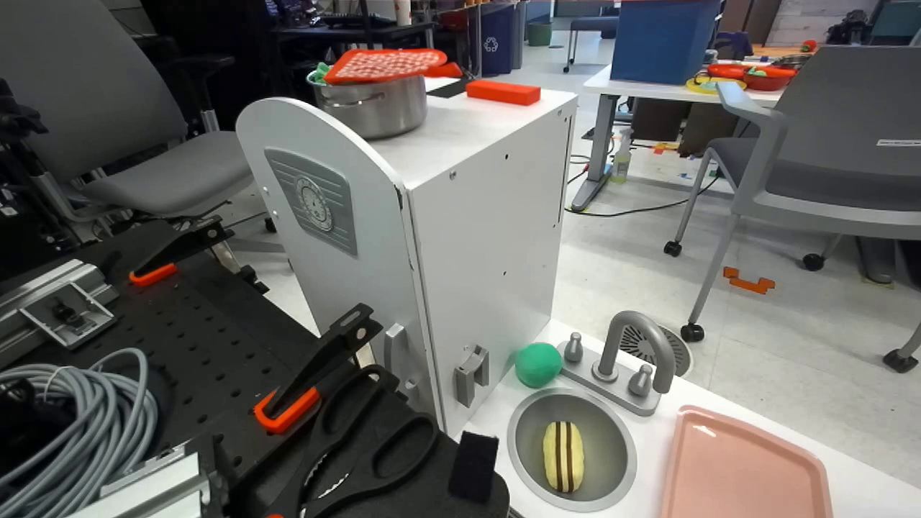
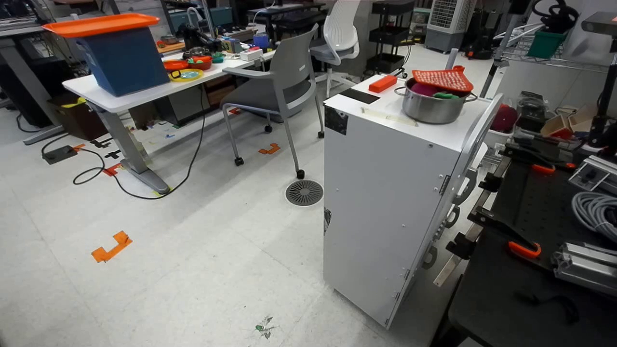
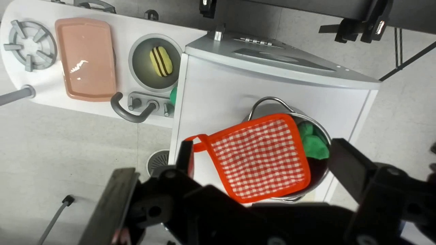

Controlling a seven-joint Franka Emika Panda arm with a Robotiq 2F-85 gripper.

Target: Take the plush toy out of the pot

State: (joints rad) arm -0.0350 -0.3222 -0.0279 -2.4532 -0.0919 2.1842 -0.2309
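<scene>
The silver pot [image 1: 381, 108] stands on top of the white cabinet in both exterior views, also here [image 2: 431, 110]. A red-and-white checked potholder [image 3: 259, 158] lies over much of its opening, tilted in an exterior view [image 2: 441, 79]. The plush toy is inside the pot, partly hidden under the potholder. Its green part [image 3: 315, 147] shows at the pot's right side in the wrist view, with a dark magenta area beside it. Its magenta body [image 2: 424, 89] shows in an exterior view. My gripper [image 3: 264, 153] is open and empty above the pot; neither exterior view shows it.
A raised rounded panel [image 1: 327, 194] edges the cabinet beside the pot. An orange-red block [image 1: 504, 92] lies on the cabinet top. Below are a green ball [image 1: 538, 365], faucet [image 1: 633, 331], sink [image 1: 624, 439] holding a striped yellow toy [image 1: 563, 457], and pink tray [image 1: 748, 467].
</scene>
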